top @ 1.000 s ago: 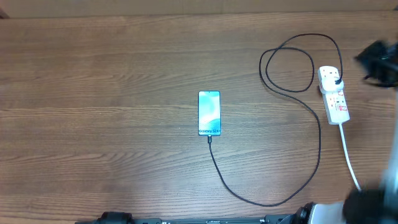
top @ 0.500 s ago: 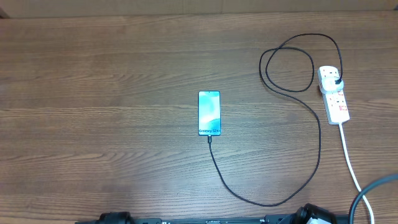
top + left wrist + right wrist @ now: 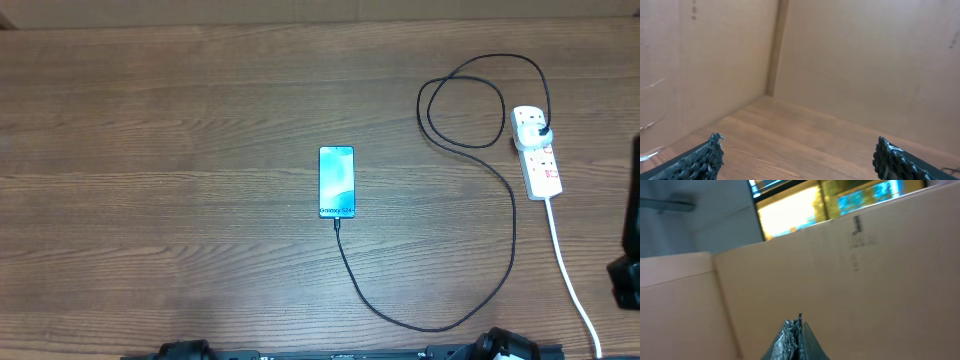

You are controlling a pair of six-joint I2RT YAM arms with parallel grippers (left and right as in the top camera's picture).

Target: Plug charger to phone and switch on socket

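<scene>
Out wide, the left pincer (image 3: pixel 797 145) gapes apart above the worktop (image 3: pixel 150 150), empty. In the centre the phone (image 3: pixel 337 182) lies screen-up with the charger (image 3: pixel 516 225) meeting its bottom edge and looping right to the socket (image 3: pixel 537 152). The right pincer (image 3: pixel 796 332) is pinched together, empty. Danger: that arm could snag the white cord (image 3: pixel 560 250), dragging the strip and yanking the connector loose.

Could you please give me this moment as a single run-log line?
thin black charger cable: plugged into teal-screen smartphone and white power strip | powered: cannot tell | left end effector: open, empty | right end effector: shut, empty
</scene>
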